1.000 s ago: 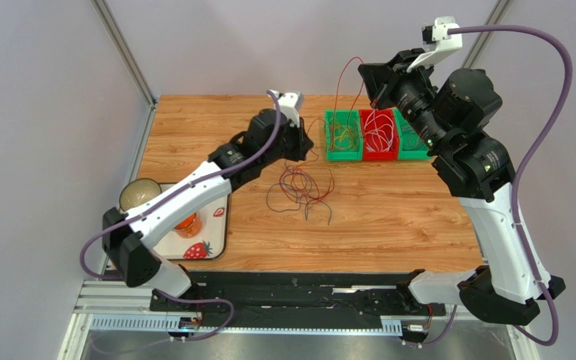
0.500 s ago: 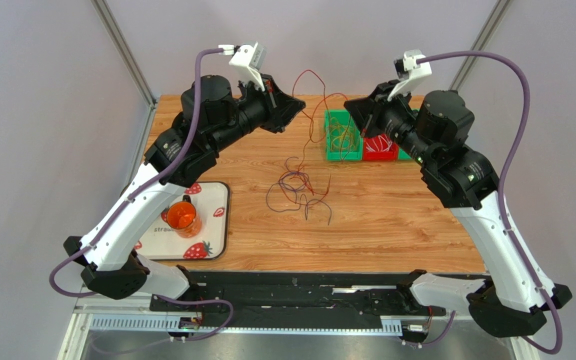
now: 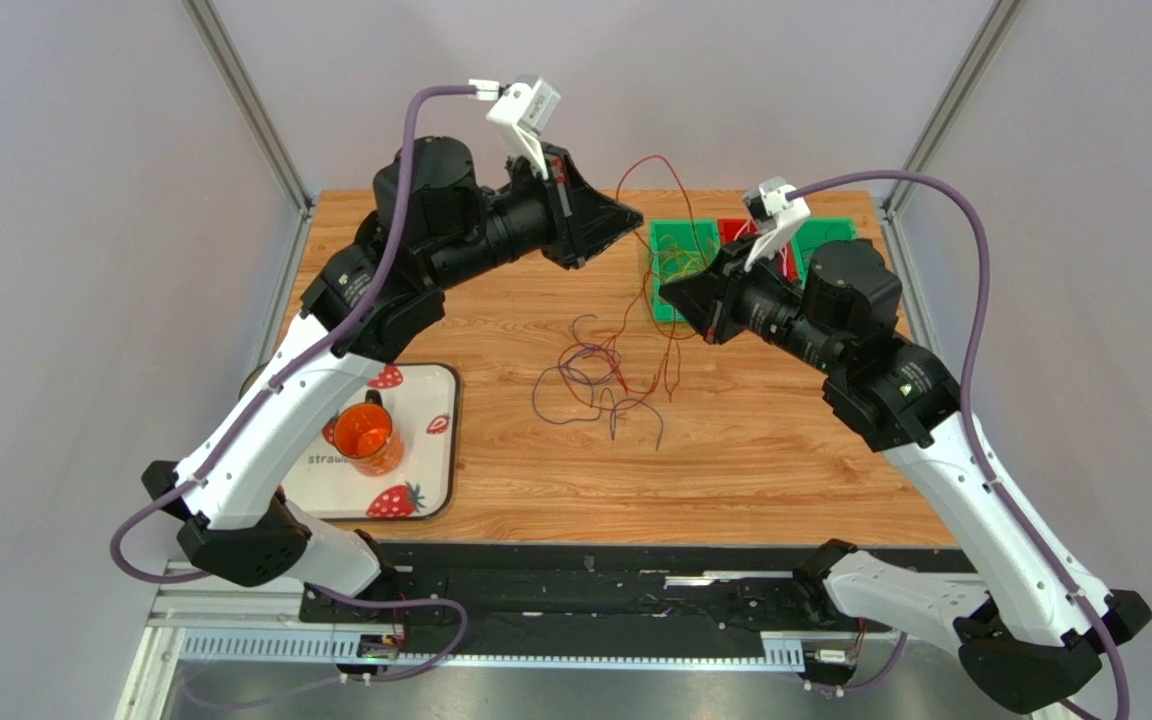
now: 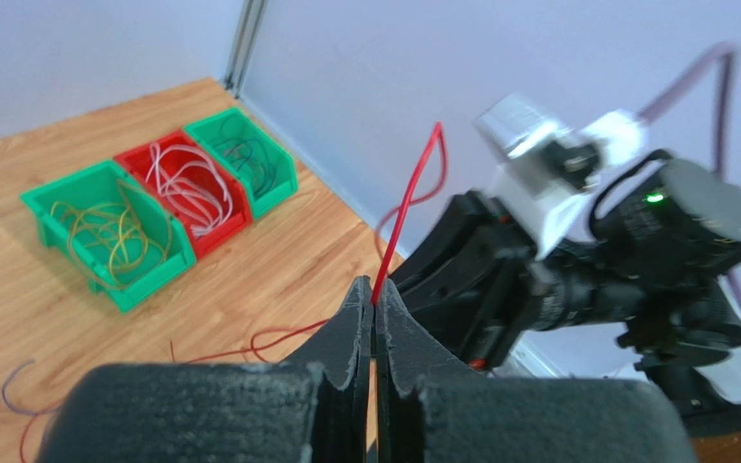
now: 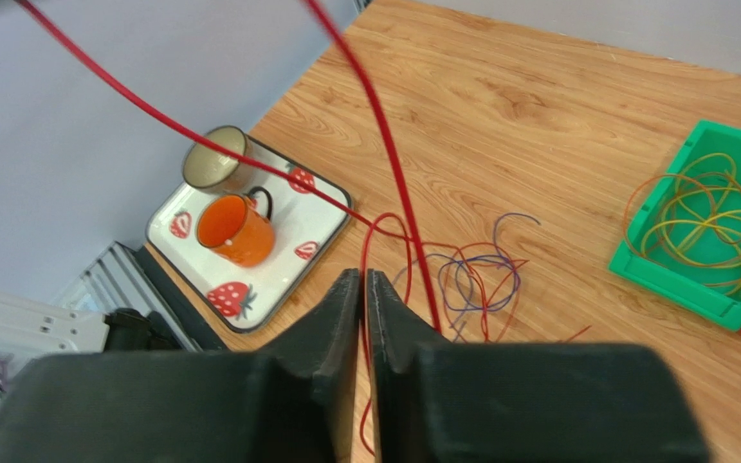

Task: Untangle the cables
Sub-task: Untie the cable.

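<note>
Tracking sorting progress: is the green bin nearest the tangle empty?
Not empty: the green bin holds looped yellow cables.

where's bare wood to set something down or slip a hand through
Free: the near table strip between the strawberry tray and the right edge; also the wood right of the cable tangle, nearer than the bins. Crowded: the middle, where a red cable runs from left claw to right claw above the tangle.

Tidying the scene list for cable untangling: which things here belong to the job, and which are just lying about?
Job: red cable, pinched by left gripper and right gripper; loose cable tangle; sorting bins.
Lying about: strawberry tray, orange mug, beige cup.
</note>
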Available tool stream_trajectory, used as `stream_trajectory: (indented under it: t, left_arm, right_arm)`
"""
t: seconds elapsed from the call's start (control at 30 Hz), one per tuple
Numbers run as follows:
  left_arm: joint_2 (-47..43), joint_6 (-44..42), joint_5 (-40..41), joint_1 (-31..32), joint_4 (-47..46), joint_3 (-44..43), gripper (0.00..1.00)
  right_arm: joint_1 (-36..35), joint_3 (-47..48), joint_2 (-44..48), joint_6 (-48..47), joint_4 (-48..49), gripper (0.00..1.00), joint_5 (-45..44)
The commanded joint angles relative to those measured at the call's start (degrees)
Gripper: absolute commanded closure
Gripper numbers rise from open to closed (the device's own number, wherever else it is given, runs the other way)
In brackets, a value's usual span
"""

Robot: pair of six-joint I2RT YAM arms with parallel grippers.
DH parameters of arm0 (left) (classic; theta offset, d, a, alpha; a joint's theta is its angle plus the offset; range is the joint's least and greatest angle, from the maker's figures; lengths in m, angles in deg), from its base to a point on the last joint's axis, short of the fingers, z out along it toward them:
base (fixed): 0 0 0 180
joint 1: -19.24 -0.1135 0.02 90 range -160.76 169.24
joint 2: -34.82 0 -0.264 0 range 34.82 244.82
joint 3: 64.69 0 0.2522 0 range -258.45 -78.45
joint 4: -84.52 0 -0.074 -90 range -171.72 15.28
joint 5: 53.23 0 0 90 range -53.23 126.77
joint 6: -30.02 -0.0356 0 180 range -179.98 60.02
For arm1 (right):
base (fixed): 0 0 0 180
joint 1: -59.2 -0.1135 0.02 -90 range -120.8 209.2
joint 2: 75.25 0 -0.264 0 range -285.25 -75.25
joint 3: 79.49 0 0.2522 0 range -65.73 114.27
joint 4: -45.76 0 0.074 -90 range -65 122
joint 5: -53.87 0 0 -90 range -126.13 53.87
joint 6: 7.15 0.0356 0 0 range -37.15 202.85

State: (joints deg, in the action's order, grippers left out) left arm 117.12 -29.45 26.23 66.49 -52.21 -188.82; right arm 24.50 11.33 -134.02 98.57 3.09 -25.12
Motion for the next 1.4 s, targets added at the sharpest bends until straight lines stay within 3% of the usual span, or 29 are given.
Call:
stream_trajectory:
  t: [0.0, 0.07, 0.13, 0.27, 0.4, 0.67, 1.03, 1.37]
  left_arm:
    - [2.59, -3.53, -5.26, 0.22, -3.86, -10.73, 1.00]
    - [4.35, -5.73, -5.28, 0.22, -0.97, -17.47, 1.00]
    - [7.34, -8.09, -3.52, 0.22, 2.71, -24.94, 1.00]
    - [10.07, -11.62, -1.85, -0.05, 3.71, -30.43, 1.00]
    - [10.16, -12.68, -1.49, -1.10, 2.83, -30.00, 1.00]
    - [8.23, -9.96, -3.60, -2.68, 0.02, -22.97, 1.00]
    - [6.91, -5.21, -6.24, -2.77, 0.54, -17.61, 1.00]
    - [6.82, -2.58, -10.46, -2.68, 0.54, -16.55, 1.00]
  right_arm:
    - [0.16, -0.77, 1.02, 0.27, 0.35, 0.77, -0.90]
    - [0.16, -0.42, 1.11, -0.34, -1.50, 0.58, -0.98]
    - [0.16, 0.37, 1.89, -1.31, -3.69, 0.52, -2.21]
    - [0.16, 0.64, 5.23, -2.80, -6.33, 0.42, -5.20]
    - [0.16, 0.03, 9.45, -2.98, -8.53, 0.40, -5.47]
    - [0.16, 0.10, 17.37, -4.91, -3.18, 0.34, 1.38]
    - [0.16, 10.39, 8.41, -11.76, -1.68, 0.24, 7.27]
    - [0.16, 17.42, -0.55, -15.55, -0.63, 0.23, 7.98]
